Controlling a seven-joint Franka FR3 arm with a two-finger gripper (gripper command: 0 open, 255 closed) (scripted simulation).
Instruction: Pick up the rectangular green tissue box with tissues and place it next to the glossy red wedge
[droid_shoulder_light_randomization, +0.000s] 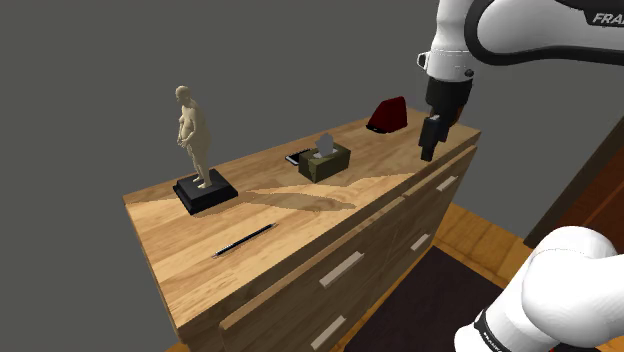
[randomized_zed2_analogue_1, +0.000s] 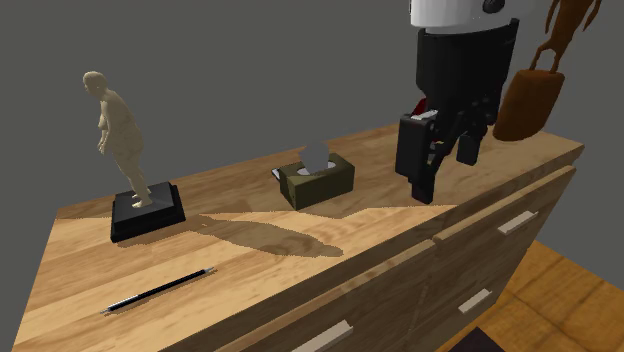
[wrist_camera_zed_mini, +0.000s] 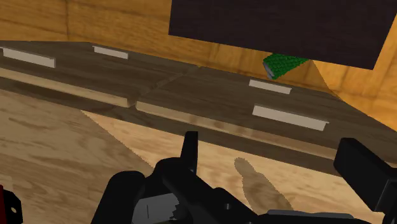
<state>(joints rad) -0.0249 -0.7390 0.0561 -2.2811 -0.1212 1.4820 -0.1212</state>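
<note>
The jaws hang open, nothing between them, over the tabletop's (droid_shoulder_light_randomization: 300, 215) front edge right of centre in the shoulder view, above bare wood. The green tissue box (droid_shoulder_light_randomization: 325, 160) stands near the back edge, 1 white tissue poking from its slot, well apart from the red wedge (droid_shoulder_light_randomization: 388, 115) at the far corner. A flat dark thing (droid_shoulder_light_randomization: 297, 157) just beside the box is hard to identify. In the second exterior view, a brown figure (randomized_zed2_analogue_1: 535, 90) is cut off at upper right.
</note>
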